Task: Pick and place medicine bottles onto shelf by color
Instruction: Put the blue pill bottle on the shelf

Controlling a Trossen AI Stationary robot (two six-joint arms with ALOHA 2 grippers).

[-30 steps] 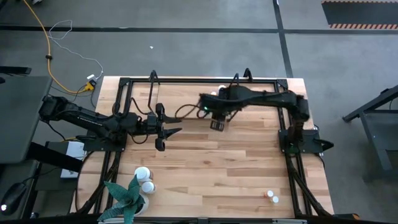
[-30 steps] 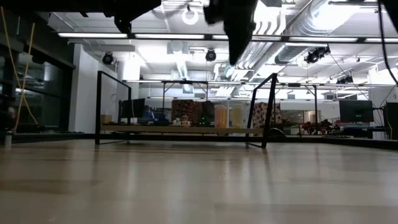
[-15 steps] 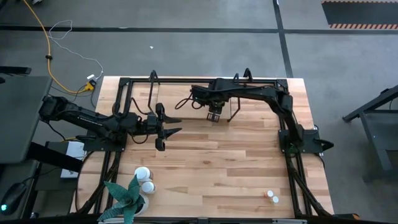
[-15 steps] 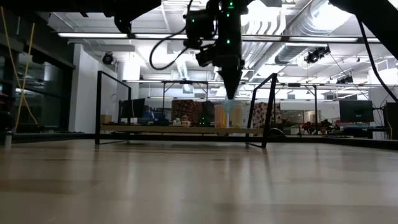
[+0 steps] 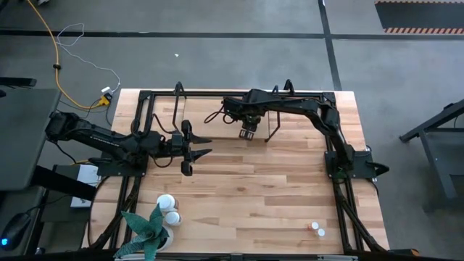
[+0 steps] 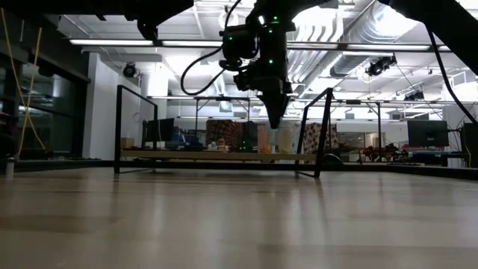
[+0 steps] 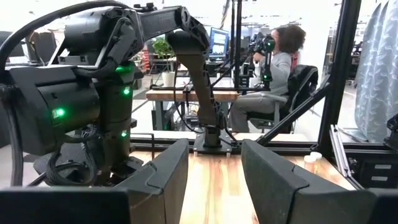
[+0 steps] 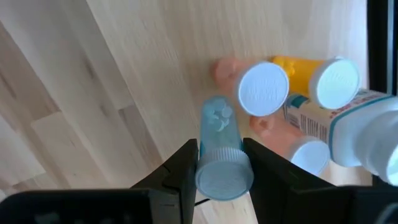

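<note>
My right gripper (image 8: 219, 149) points down over the shelf (image 5: 210, 109) at the table's far side, shut on a pale blue medicine bottle (image 8: 218, 134). In the low view this bottle (image 6: 275, 139) hangs just above the shelf board (image 6: 187, 155). Beside it, several bottles stand on the shelf: white-capped pinkish ones (image 8: 264, 89), a yellow one (image 8: 333, 81) and a labelled white one (image 8: 367, 134). My left gripper (image 5: 194, 149) waits open at mid-left, level, with nothing between its fingers (image 7: 168, 174). My right gripper pinches the blue bottle's upper body just below its cap (image 8: 208, 163) between its two fingers (image 8: 183, 165). The fingers come from above, pointing down. The bottle hangs upright, cap up; whether its base touches the shelf board I cannot tell.
A spiky green plant (image 5: 148, 228) and two white bottles (image 5: 169, 208) stand at the near left. Two tiny bottles (image 5: 316, 229) sit at the near right. Black tube hoops (image 6: 317, 127) frame the shelf. A person (image 7: 273, 74) sits beyond the table.
My right gripper has carried the blue bottle toward the table's far edge and down to the shelf, its fingers staying shut on it. Most of the move came in the first half second.
</note>
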